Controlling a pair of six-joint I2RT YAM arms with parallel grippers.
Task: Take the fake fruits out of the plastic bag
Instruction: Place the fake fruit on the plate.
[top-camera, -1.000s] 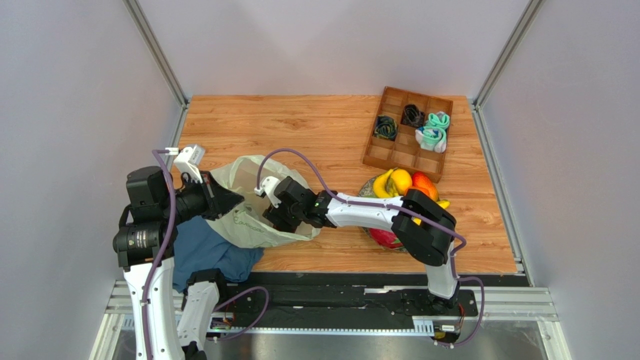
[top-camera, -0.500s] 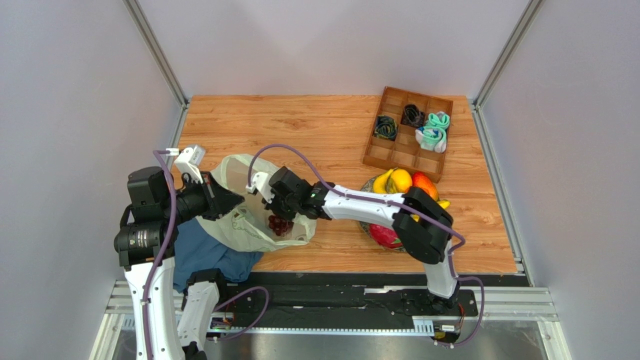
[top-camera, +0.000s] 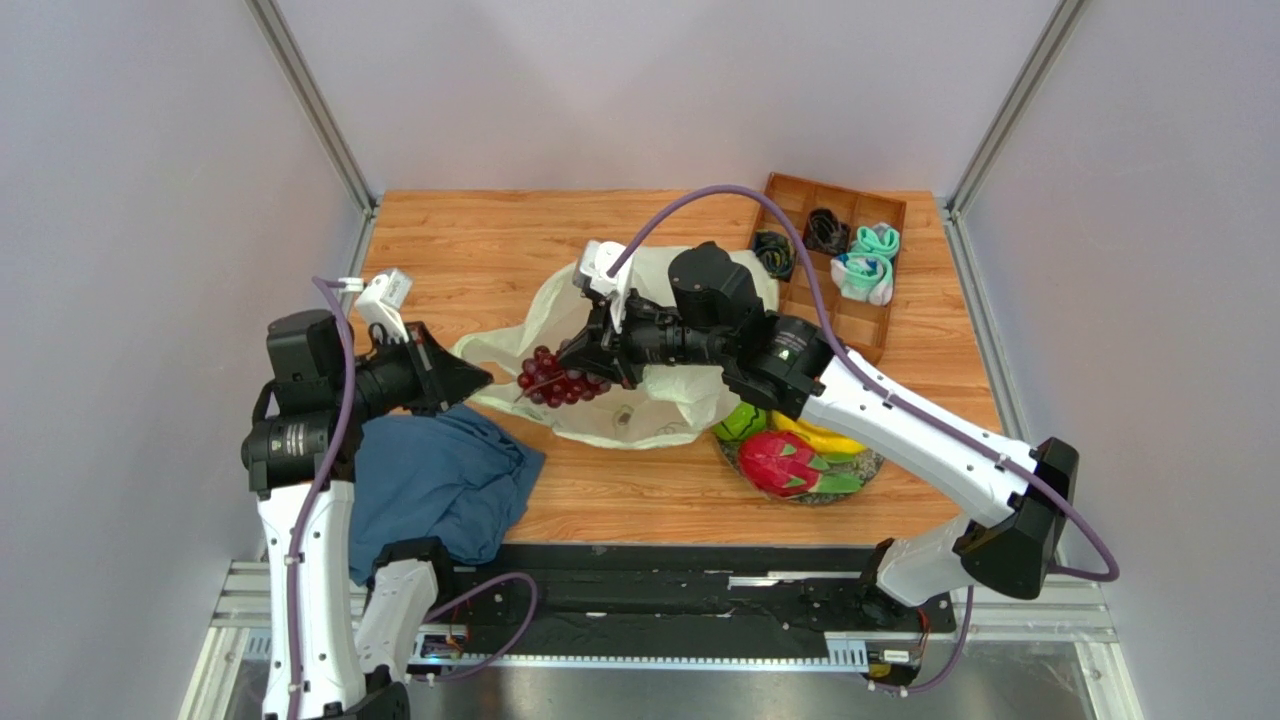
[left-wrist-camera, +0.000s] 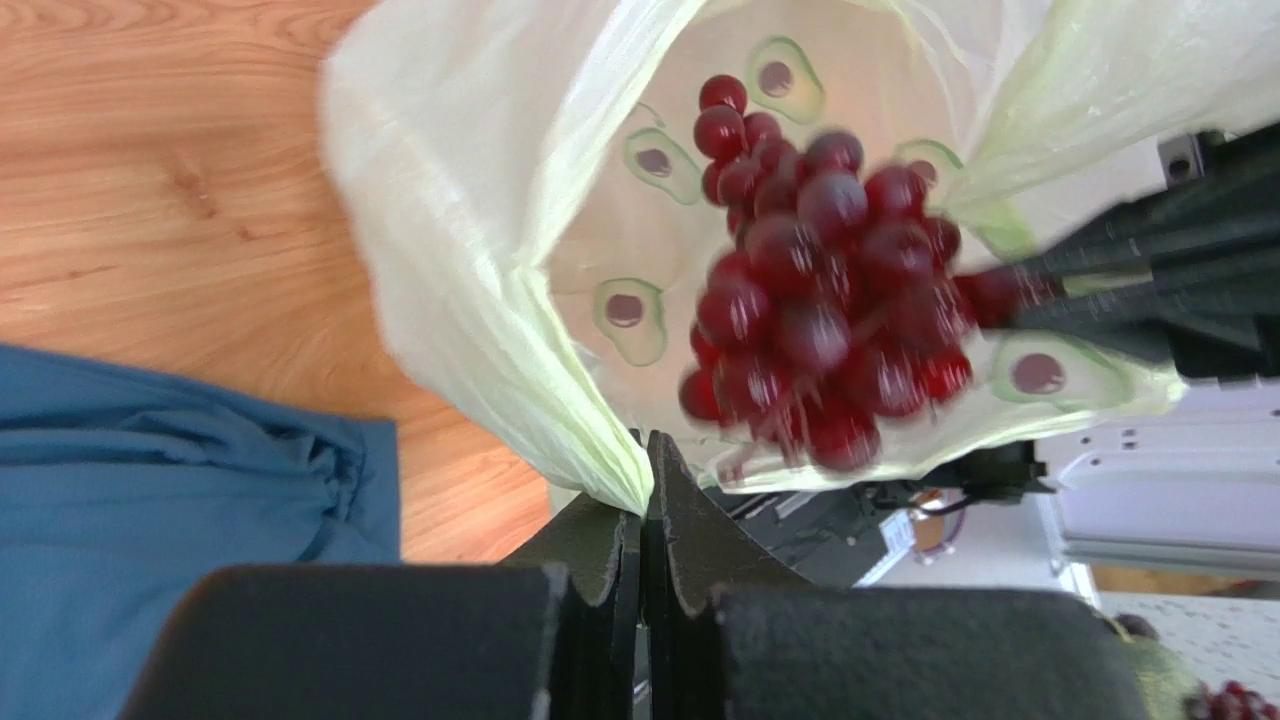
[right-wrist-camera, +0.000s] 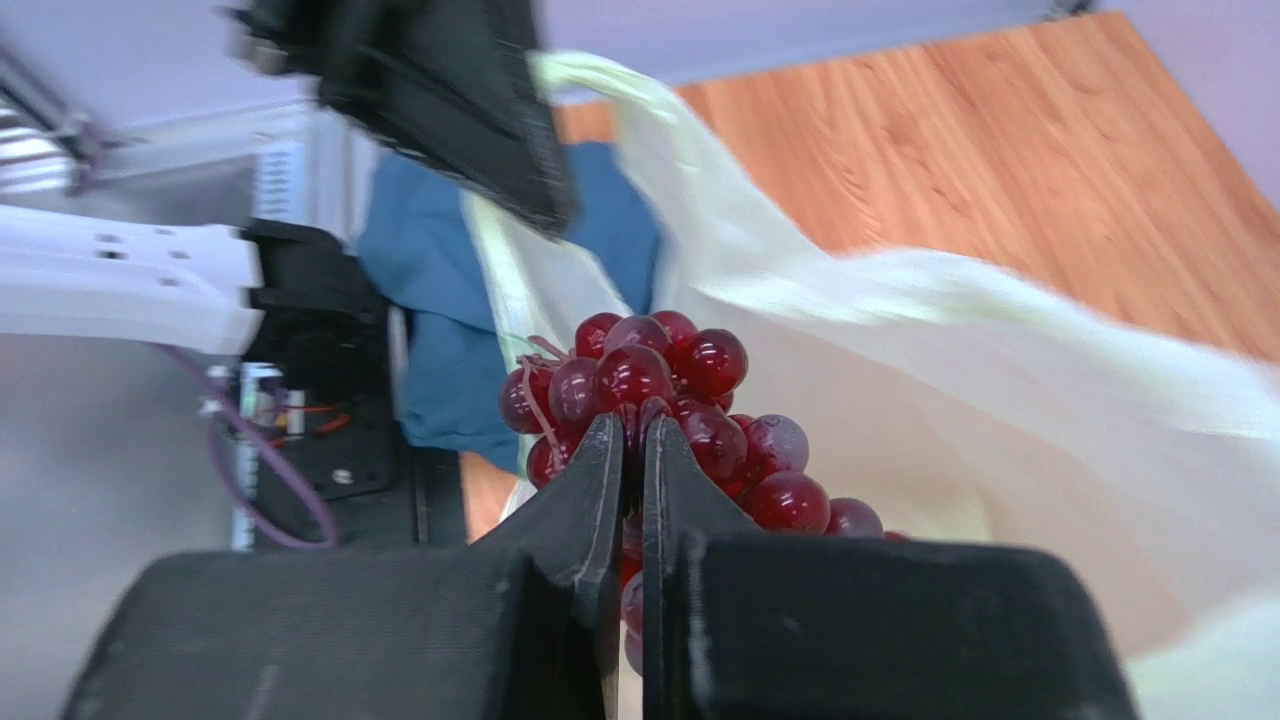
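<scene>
Grapes (top-camera: 561, 378): a glossy dark-red cluster of round beads, hanging from your right gripper (top-camera: 597, 360). Its fingers are pinched almost fully together on the top of the bunch. The cluster sits at the mouth of the bag (top-camera: 661, 402), between the two grippers and off the table (top-camera: 451, 240). Can't tell if it's fully clear of the film.

Bag is thin, crinkly, translucent pale yellow-green with small avocado prints. It's stretched from the left gripper (top-camera: 478, 381), whose fingers are closed flat on the rim, and the rest bunches around the right wrist. The left wrist view blurs the grapes.

A soft blue cloth (top-camera: 443, 480) lies crumpled just beside the left gripper on the wood-grain table. The pink dragon fruit (top-camera: 778, 462) lies under the right forearm, with other fruit partly hidden.

Versus 0.5 s ago: the right gripper was low in the bag with the grapes down inside. Now it's raised and shifted toward the far side, and the bag has been dragged along and spread toward the dragon fruit. Left gripper has barely moved.
</scene>
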